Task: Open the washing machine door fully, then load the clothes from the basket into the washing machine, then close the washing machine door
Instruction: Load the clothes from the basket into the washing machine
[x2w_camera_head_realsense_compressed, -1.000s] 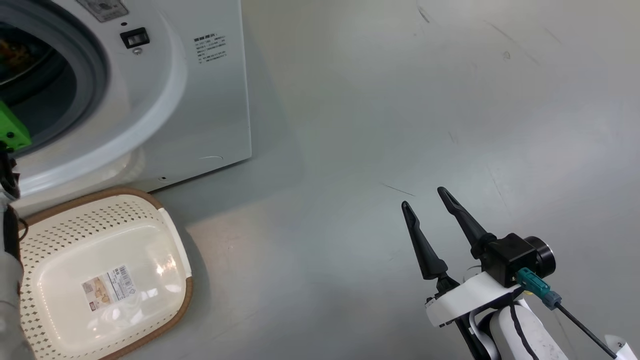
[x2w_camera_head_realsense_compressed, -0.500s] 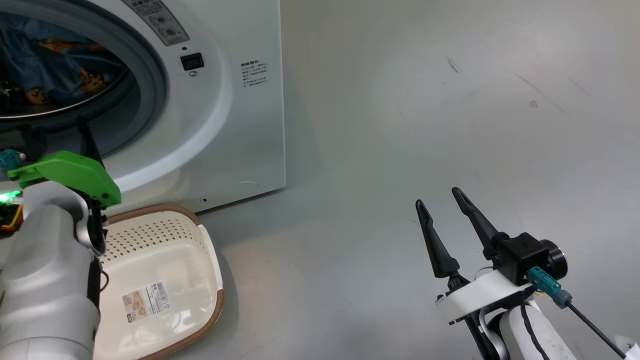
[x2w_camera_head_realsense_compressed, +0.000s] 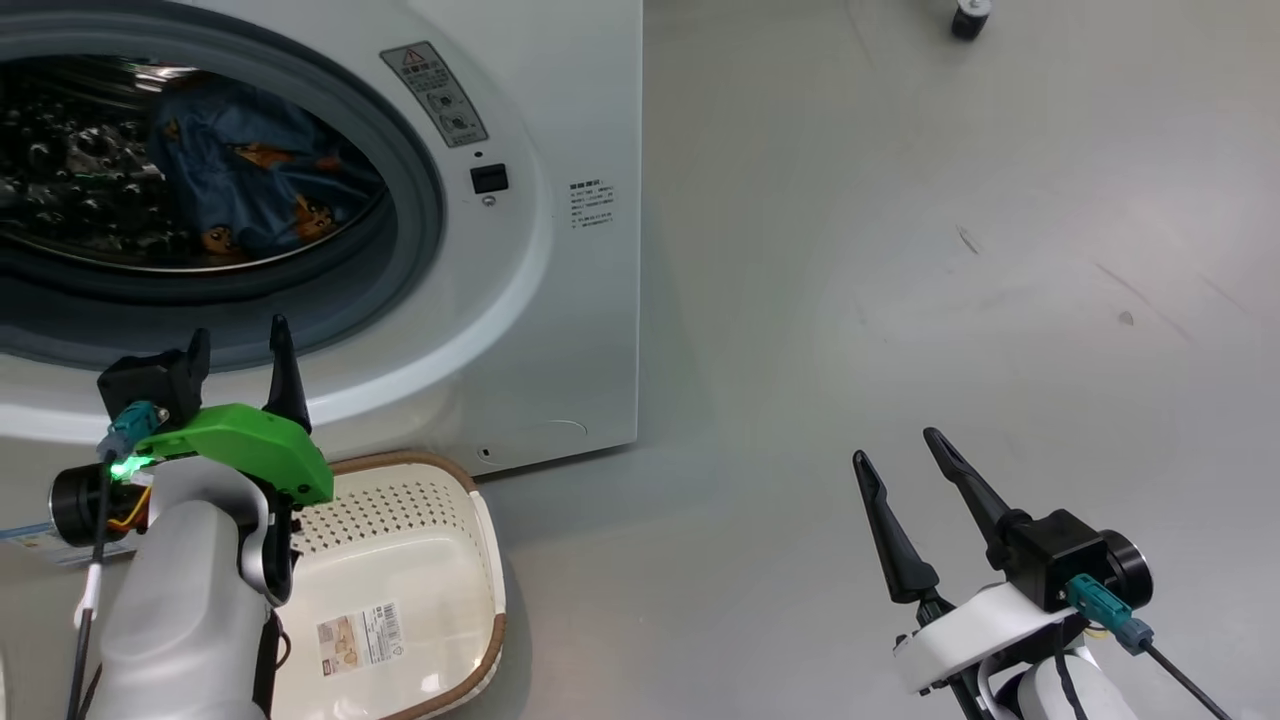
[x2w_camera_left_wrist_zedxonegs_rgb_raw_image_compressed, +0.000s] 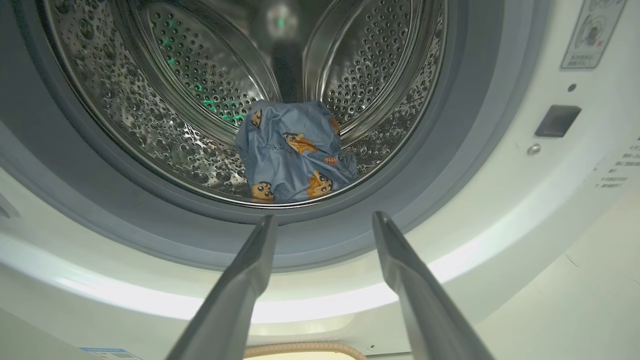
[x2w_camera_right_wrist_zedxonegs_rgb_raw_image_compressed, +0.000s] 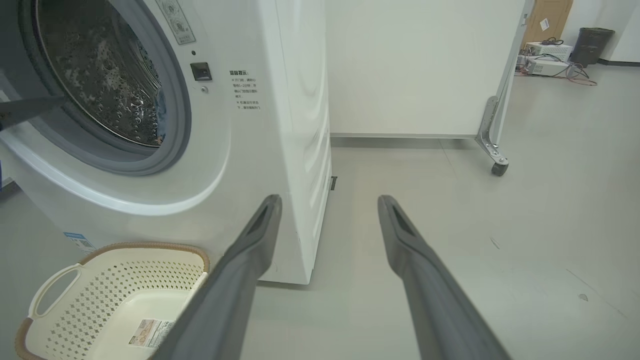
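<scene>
Left hand: fingers spread wide, nothing between them; lower left of head view, aimed at the grey gasket below the drum mouth. Right hand: likewise spread and empty, lower right, over bare floor, well apart from the washing machine.

Clothes: blue printed bundle inside the drum, centre of left wrist view, low and close to the front lip. Basket: on the floor at lower left of head view, just in front of the machine; holds only a label sticker.

Handling, judged: cloth soft, light, limp; could slide out over the lip if brushed. Best pinched at a raised fold on top, or nudged deeper. Step left is probably the washing machine door: stiff, hinged, glossy rim likely slippery; take at the outer edge, far from the hinge.

Hidden: left part of the opening cut off by the frame edge, so door position not to be judged. Basket's left side behind the pale forearm. Whether more pieces lie under the blue bundle: cannot tell.
</scene>
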